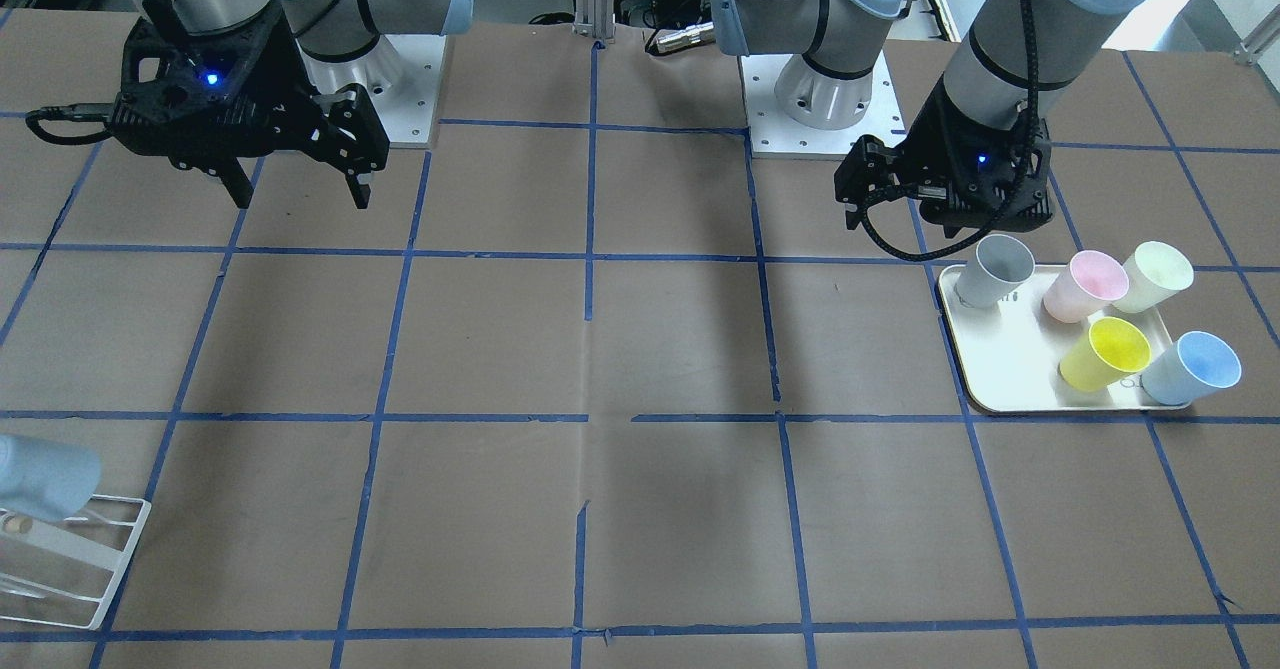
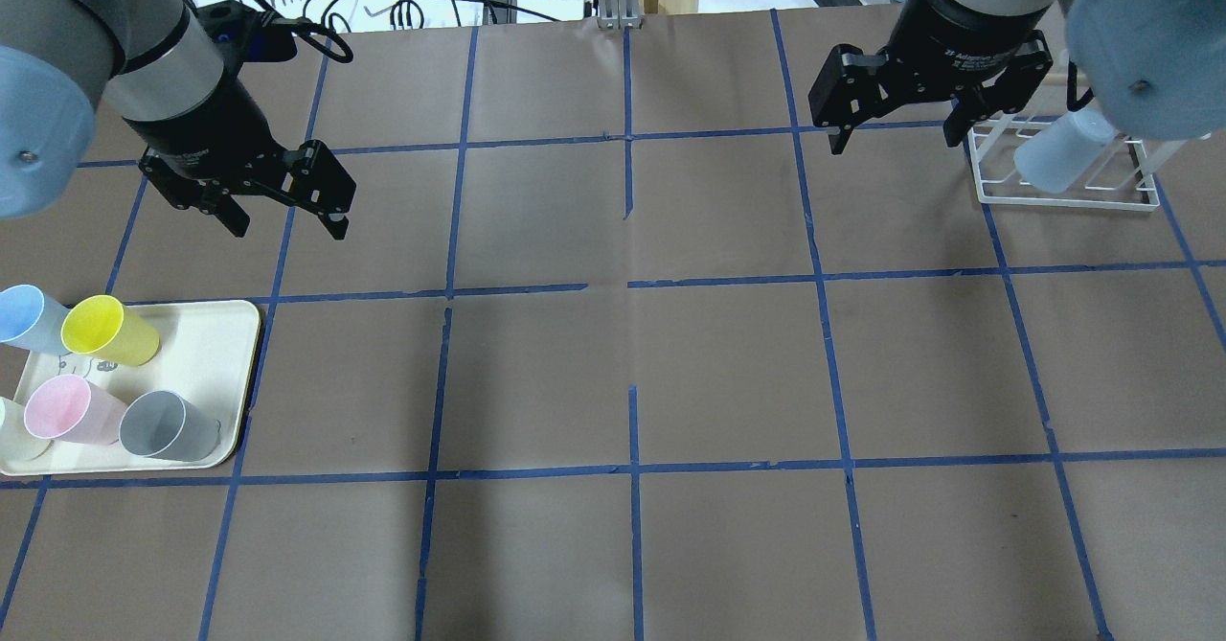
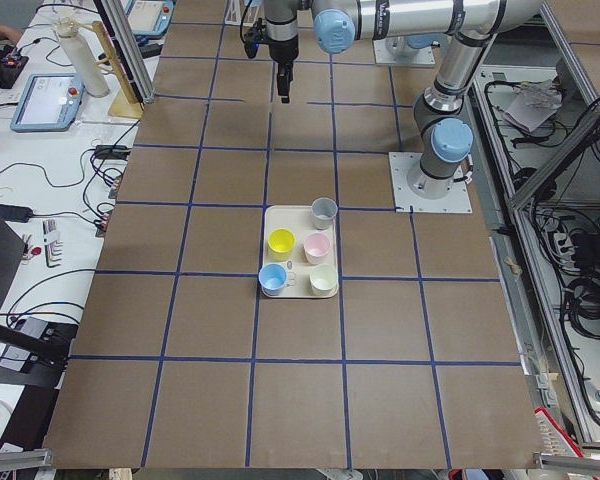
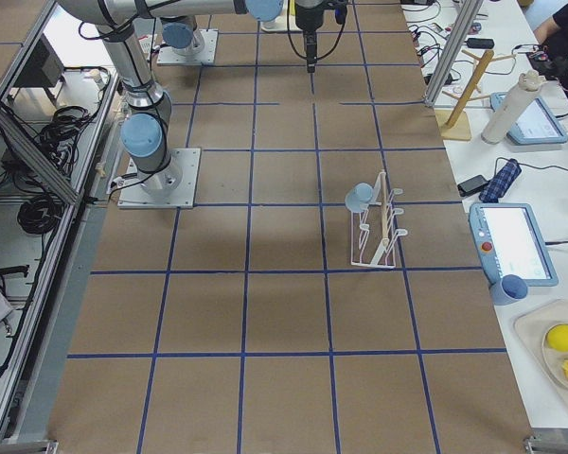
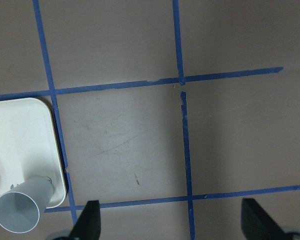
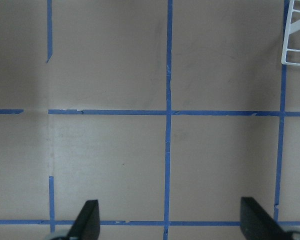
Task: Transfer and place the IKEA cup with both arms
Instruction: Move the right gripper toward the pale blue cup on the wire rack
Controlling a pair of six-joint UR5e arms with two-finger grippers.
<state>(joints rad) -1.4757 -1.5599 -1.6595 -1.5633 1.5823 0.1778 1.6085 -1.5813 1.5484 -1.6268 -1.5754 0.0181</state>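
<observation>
Hovering wide open and empty above the table: left gripper (image 2: 285,224) beside the tray (image 2: 235,373), right gripper (image 2: 896,138) beside the rack (image 2: 1054,202) holding the blue cup (image 2: 1058,157), far right corner.

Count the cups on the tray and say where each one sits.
5 on the tray: grey cup at the robot-side corner, yellow cup, pink cup, blue cup and cream cup. None looks hidden.
</observation>
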